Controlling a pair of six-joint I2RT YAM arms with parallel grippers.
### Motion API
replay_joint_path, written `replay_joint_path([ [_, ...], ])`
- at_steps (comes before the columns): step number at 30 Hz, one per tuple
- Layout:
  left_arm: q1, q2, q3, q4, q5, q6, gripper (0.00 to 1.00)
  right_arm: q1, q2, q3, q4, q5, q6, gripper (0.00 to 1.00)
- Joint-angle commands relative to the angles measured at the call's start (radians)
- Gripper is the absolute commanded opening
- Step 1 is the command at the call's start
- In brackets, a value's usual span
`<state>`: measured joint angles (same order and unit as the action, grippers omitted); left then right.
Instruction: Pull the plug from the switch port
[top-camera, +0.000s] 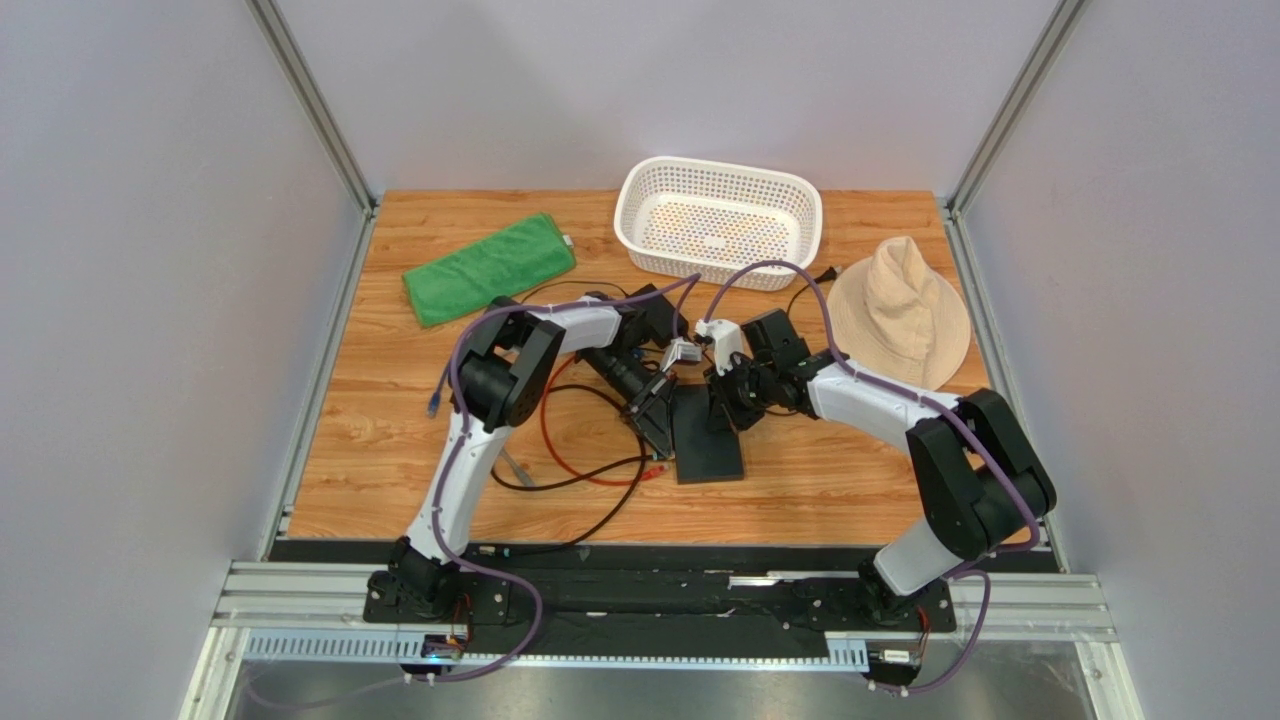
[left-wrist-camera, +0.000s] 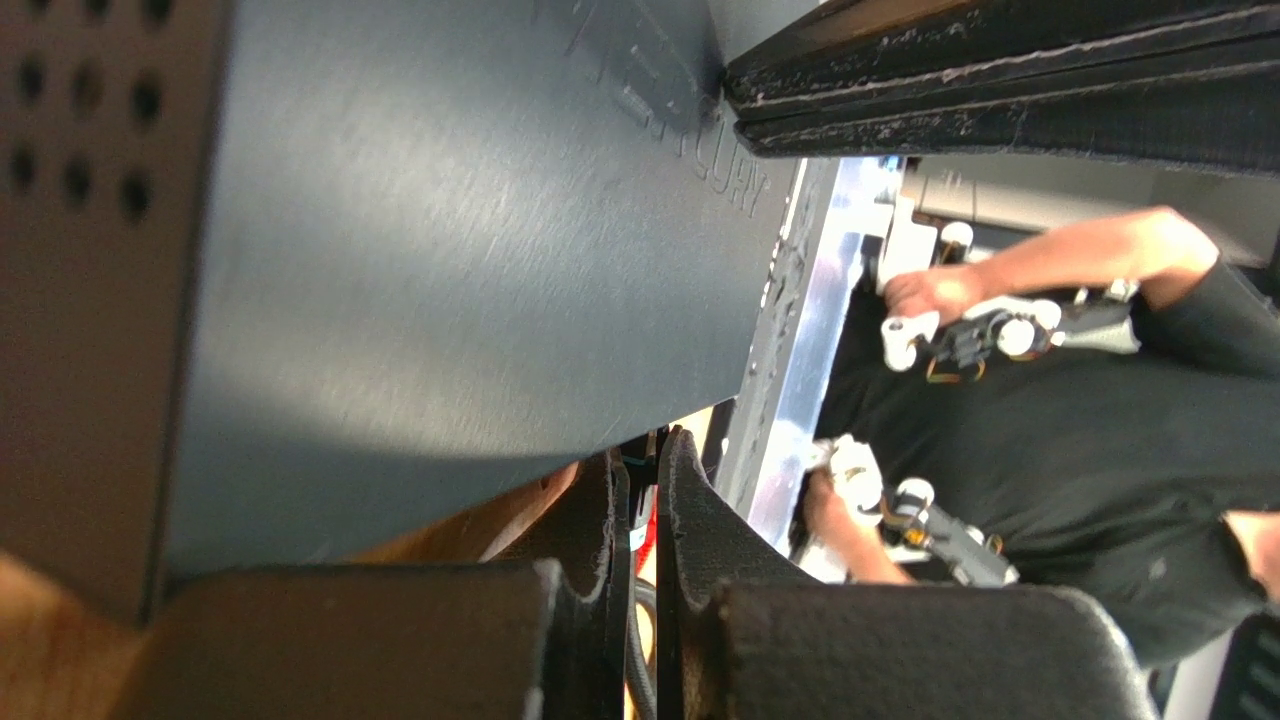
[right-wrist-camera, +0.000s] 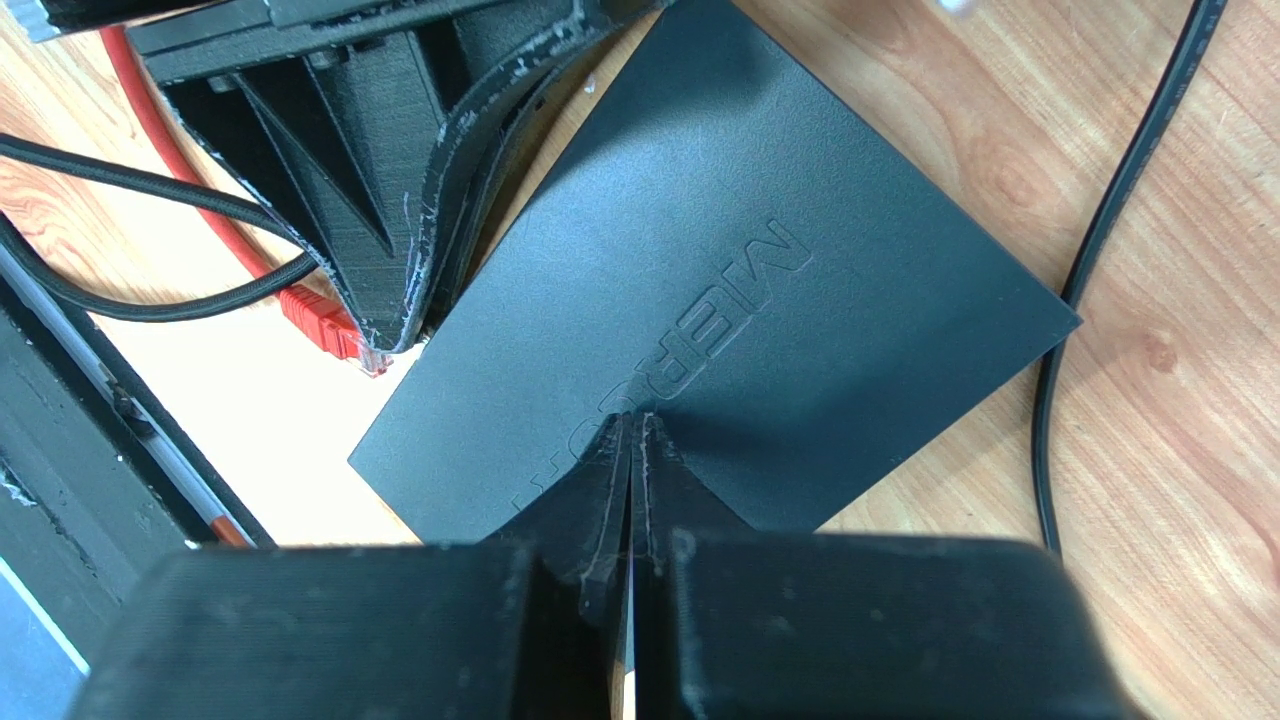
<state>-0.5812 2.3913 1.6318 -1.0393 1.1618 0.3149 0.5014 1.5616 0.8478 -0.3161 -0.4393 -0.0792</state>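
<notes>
The switch (top-camera: 709, 438) is a flat matte-black slab lying mid-table; it fills the left wrist view (left-wrist-camera: 451, 270) and lies under my right gripper (right-wrist-camera: 751, 285). My right gripper (right-wrist-camera: 633, 425) is shut, its tips resting on the switch's top (top-camera: 732, 393). My left gripper (left-wrist-camera: 642, 468) is shut at the switch's left edge (top-camera: 663, 428), with red showing between its fingers. The red plug (right-wrist-camera: 325, 317) pokes out beside those fingers (right-wrist-camera: 394, 225), its clear tip close to the switch's edge. The fingers hide whether it sits in a port.
A red cable (top-camera: 550, 428) and black cords (top-camera: 601, 495) loop left of the switch; another black cord (right-wrist-camera: 1120, 210) runs along its right. At the back are a green cloth (top-camera: 489, 267), a white basket (top-camera: 718, 219) and a beige hat (top-camera: 902, 312).
</notes>
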Motion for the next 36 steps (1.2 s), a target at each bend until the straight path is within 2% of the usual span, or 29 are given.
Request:
replay_joint_path([
  [1, -0.003, 0.094, 0.12, -0.097, -0.086, 0.117, 0.0, -0.001, 0.011, -0.009, -0.034, 0.042, -0.027, 0.01],
  [5, -0.006, 0.089, 0.123, -0.111, -0.079, 0.141, 0.0, 0.0, 0.014, -0.006, -0.037, 0.04, -0.027, 0.01],
  [9, -0.009, 0.046, -0.008, -0.033, -0.065, 0.107, 0.0, -0.003, 0.011, -0.009, -0.034, 0.04, -0.027, 0.01],
  [11, -0.008, 0.034, -0.027, -0.008, -0.068, 0.093, 0.0, -0.003, 0.006, -0.01, -0.031, 0.04, -0.027, 0.01],
  [15, -0.003, 0.087, 0.098, -0.091, -0.056, 0.115, 0.0, -0.003, 0.0, -0.015, -0.031, 0.043, -0.028, 0.01],
  [18, -0.003, 0.109, 0.175, -0.13, -0.097, 0.124, 0.0, -0.001, 0.0, -0.015, -0.029, 0.042, -0.027, 0.01],
  [22, -0.003, 0.089, 0.145, -0.128, -0.11, 0.153, 0.0, -0.001, -0.002, -0.016, -0.028, 0.043, -0.028, 0.01],
  [27, 0.0, 0.057, -0.002, -0.088, -0.088, 0.162, 0.0, -0.001, 0.005, -0.012, -0.031, 0.039, -0.028, 0.01],
  [36, 0.011, 0.081, 0.122, -0.162, -0.082, 0.185, 0.0, -0.001, -0.008, -0.019, -0.026, 0.04, -0.027, 0.01],
])
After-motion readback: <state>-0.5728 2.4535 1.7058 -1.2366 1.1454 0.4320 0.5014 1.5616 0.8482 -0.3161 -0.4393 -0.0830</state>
